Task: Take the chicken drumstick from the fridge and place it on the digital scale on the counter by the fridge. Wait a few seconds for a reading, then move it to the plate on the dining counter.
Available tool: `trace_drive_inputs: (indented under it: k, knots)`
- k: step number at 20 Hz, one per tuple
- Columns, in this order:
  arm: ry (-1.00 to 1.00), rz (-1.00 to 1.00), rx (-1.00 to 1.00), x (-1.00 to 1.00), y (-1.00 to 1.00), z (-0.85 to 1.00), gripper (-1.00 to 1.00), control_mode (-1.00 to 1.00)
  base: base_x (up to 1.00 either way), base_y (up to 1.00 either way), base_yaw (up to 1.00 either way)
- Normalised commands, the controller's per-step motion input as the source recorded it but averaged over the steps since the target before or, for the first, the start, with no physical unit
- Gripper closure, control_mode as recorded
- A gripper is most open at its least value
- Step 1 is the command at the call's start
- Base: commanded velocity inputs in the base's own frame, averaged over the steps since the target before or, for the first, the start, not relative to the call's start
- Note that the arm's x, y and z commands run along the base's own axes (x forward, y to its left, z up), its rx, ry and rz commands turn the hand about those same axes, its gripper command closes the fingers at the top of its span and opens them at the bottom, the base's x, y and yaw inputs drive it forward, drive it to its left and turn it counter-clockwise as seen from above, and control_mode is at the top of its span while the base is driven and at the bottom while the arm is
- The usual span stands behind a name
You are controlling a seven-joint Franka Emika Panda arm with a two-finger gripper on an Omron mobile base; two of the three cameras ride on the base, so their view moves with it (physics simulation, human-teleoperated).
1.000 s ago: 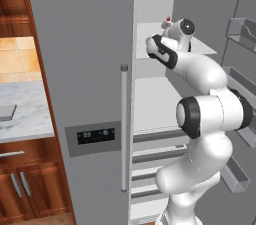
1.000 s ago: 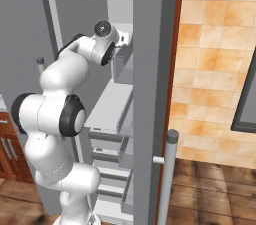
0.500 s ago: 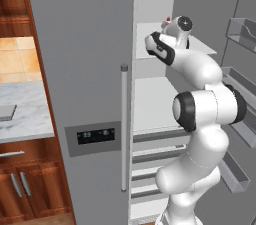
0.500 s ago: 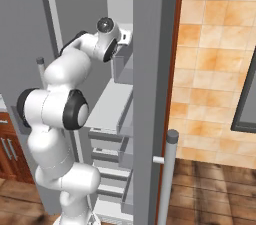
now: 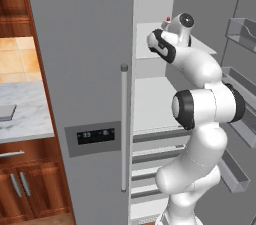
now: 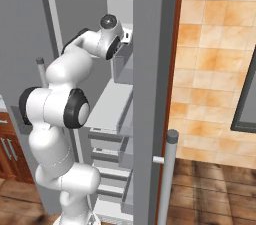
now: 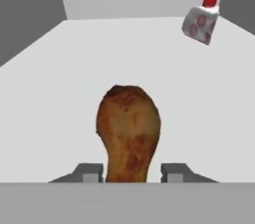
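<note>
Looking down my hand camera, the gripper (image 7: 132, 170) has its two fingertips (image 7: 90, 172) low at the bottom, one on each side of the narrow end of the chicken drumstick (image 7: 128, 131). The jaws have drawn in to about the width of that narrow end, but I cannot tell whether the pads actually touch the meat or sit just beside it, so I will not call it a grip. The drumstick lies directly ahead of the tool, its fat brown end pointing away from me along the white shelf (image 7: 60, 83).

Farther ahead and off to the right of the tool sits a small slice of white cake with a strawberry on top (image 7: 201, 19), well apart from the drumstick, near the back of the shelf.

From the base cameras I see the arm reaching up into the open fridge (image 5: 90, 59), with the wrist at the upper shelf. Beyond the fridge's closed door, far off to the left of the tool, a marble counter (image 5: 30, 114) carries a flat grey scale (image 5: 6, 112) at its edge.
</note>
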Motion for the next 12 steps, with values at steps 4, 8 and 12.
trace_drive_inputs:
  k: [4, 8, 12]
  knots:
    - [0.00, 0.00, 0.03, 0.00, 0.00, -0.27, 1.00, -1.00, 0.00, 0.00, 0.00]
    - [0.01, 0.00, 0.09, -0.13, 0.10, -0.03, 1.00, -1.00, 0.00, 0.00, 0.00]
    - [-0.04, -0.05, 0.06, -0.85, 0.12, 0.27, 1.00, -1.00, 0.00, 0.00, 0.00]
